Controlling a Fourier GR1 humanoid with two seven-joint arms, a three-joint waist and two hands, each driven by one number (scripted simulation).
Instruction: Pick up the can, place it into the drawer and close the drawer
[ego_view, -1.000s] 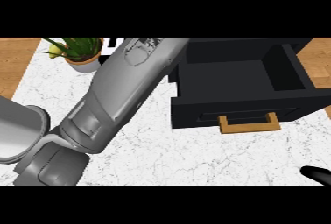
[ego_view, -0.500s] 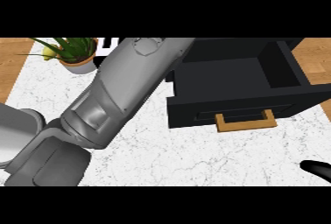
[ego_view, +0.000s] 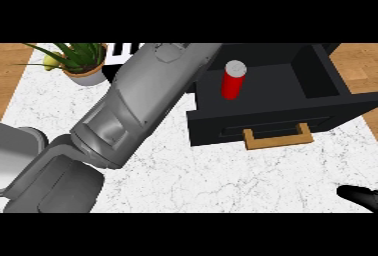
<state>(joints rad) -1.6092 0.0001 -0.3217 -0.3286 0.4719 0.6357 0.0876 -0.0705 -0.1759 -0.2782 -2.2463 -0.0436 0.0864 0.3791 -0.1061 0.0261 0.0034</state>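
**A:** Listing what we hold at this stage. Item one, the can (ego_view: 232, 82)?

**B:** Red, upright, standing inside the drawer (ego_view: 280, 120), towards its left wall. We see nothing wrapped round it, so we enter it as placed.

**A:** Item two, the drawer itself?

**B:** Black, pulled out and wide open. The wooden handle (ego_view: 277, 140) sits on its front face, with nothing touching it. By our judgement, closing is the one step left.

**A:** Item three, the left arm?

**B:** The left forearm (ego_view: 140, 105), grey, lies slantwise to the left of the drawer, its far end just beside the drawer's left wall. The left hand shows nowhere, so we cannot say how its fingers stand.

**A:** Item four?

**B:** The right hand (ego_view: 360, 196). Only a black tip of it shows, well in front of the drawer and off to its right, apart from the handle. We cannot tell whether its fingers are spread or curled.

**A:** Sundries?

**B:** One potted plant (ego_view: 77, 60), well left of the drawer, and the white marble counter (ego_view: 221, 180) beneath it all.

**A:** Our tally?

**B:** Picking and placing look done; pushing the drawer shut is outstanding.
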